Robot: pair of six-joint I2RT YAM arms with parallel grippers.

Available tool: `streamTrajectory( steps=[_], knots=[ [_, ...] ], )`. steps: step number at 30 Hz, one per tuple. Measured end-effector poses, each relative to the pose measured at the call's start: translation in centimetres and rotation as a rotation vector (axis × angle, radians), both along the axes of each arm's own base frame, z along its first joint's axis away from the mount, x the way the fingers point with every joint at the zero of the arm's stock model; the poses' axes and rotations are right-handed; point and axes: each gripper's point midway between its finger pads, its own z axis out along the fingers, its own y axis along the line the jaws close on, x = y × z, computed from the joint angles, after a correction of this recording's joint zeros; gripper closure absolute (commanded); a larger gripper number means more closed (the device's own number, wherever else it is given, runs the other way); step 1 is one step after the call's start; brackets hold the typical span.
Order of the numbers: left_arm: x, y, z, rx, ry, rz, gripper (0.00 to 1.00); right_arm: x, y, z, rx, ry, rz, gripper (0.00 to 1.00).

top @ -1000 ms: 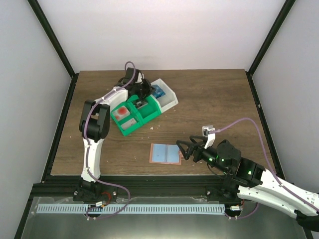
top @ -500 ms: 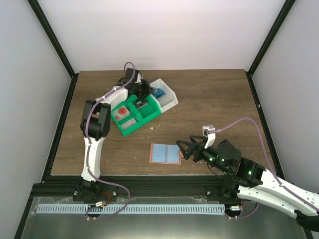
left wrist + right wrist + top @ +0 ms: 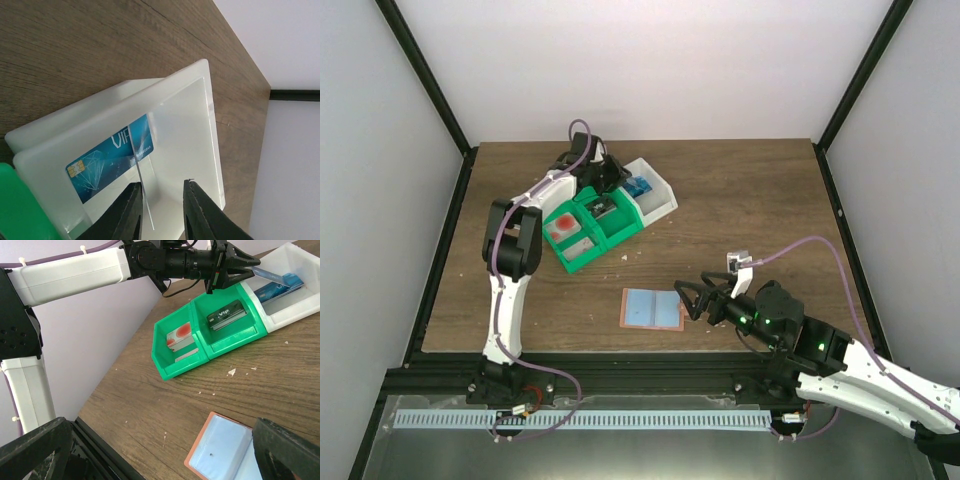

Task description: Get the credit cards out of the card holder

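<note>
The card holder (image 3: 653, 309) lies open and flat on the table, pale blue inside with a salmon rim, also seen in the right wrist view (image 3: 227, 450). My right gripper (image 3: 692, 300) hovers wide open just right of it, nothing between its fingers (image 3: 35, 450). My left gripper (image 3: 162, 184) hangs over the white bin compartment (image 3: 190, 115), jaws parted. A thin credit card (image 3: 141, 192) stands edge-on against its left finger. A blue credit card (image 3: 107, 162) lies in that compartment.
The green-and-white bin (image 3: 582, 250) sits at the back left. Its middle green compartment holds a black card (image 3: 226, 315), and its left one holds a red-and-grey card (image 3: 180, 337). Small white crumbs (image 3: 231, 372) lie on the wood between the bin and the holder.
My left gripper's jaws have parted over the white compartment, loosening the thin card. The right arm and the card holder have not moved.
</note>
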Motion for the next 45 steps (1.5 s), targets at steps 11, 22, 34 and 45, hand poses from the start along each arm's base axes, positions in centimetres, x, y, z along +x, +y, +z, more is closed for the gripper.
streamTrajectory(
  steps=[11,22,34,45],
  knots=[
    [0.4,0.3,0.6,0.019,-0.018,0.013,0.64,-0.1,0.1,0.9,0.01,-0.014,0.01,0.0],
    [0.6,0.9,1.5,0.057,-0.04,0.027,0.53,-0.3,0.3,1.0,0.014,-0.01,0.026,0.0],
    [0.7,2.6,6.7,0.142,-0.156,0.06,0.45,-0.4,0.2,0.9,0.035,0.016,0.017,0.0],
    [-9.2,4.3,9.9,0.176,-0.265,-0.097,0.36,-0.2,0.0,-1.0,0.002,0.099,-0.011,0.15]
  ],
)
